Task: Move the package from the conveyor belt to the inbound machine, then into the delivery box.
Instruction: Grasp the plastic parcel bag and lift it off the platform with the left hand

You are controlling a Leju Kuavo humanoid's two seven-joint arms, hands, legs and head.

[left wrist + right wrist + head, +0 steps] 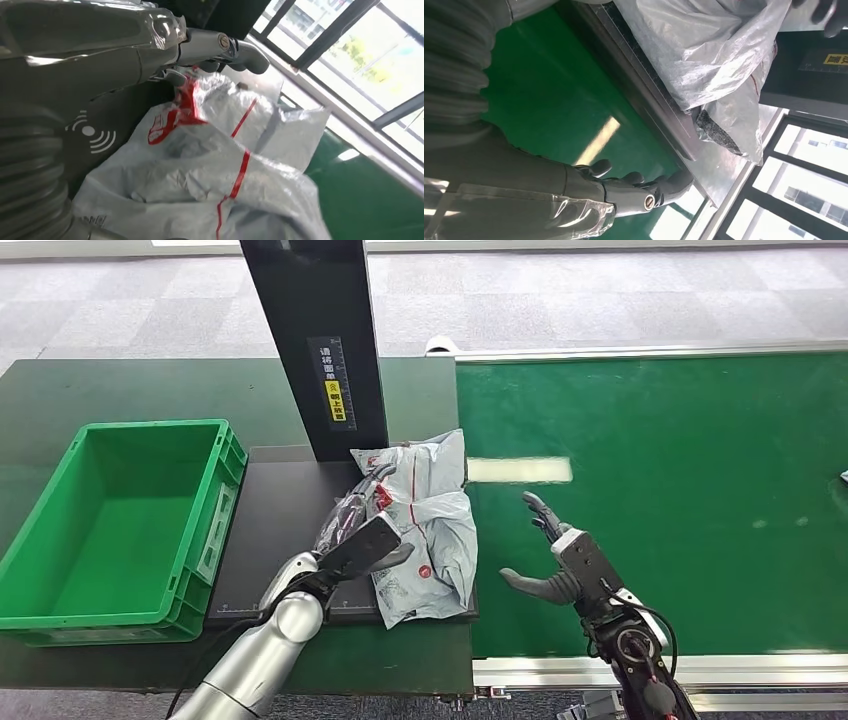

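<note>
- The package (425, 525) lies on the inbound machine (270, 530), long axis running away from the robot, delivery box (60, 530) to its left.
- The left hand (362, 530) rests on its left edge, apparently pinching a fold; the grip itself is hidden.
- The right hand (560, 560), released with fingers spread, hovers over the conveyor belt (680, 490).

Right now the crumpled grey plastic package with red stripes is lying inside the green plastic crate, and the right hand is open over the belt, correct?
Not quite: the head view shows the crumpled grey plastic package on the black machine platform, under the left hand. The green plastic crate holds nothing. The right hand is open over the belt.
</note>
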